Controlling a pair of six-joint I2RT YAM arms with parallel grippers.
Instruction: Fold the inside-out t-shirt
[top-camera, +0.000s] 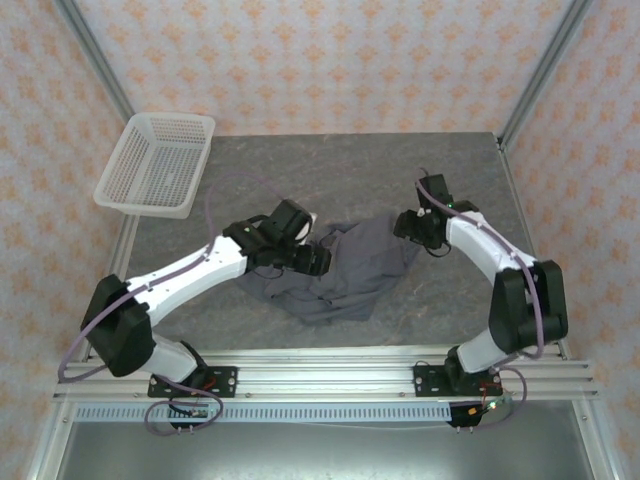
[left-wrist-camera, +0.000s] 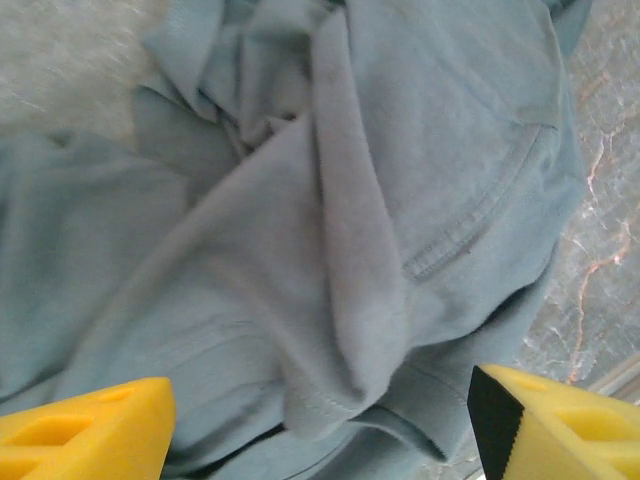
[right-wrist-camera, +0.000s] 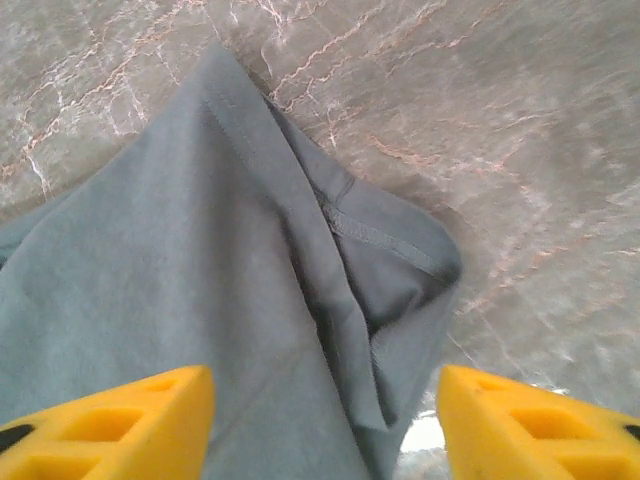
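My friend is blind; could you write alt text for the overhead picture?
A crumpled dark grey t-shirt lies on a table, a robot's left hand over its left side, the right hand at its right edge. A white mesh basket sits far left.

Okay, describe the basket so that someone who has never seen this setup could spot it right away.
Find the grey marbled table inside the patterned walls, then look to its far left corner. The basket sits there, away from both arms. It is the only white, stiff, mesh-sided thing; the shirt in the middle is dark, soft and crumpled.
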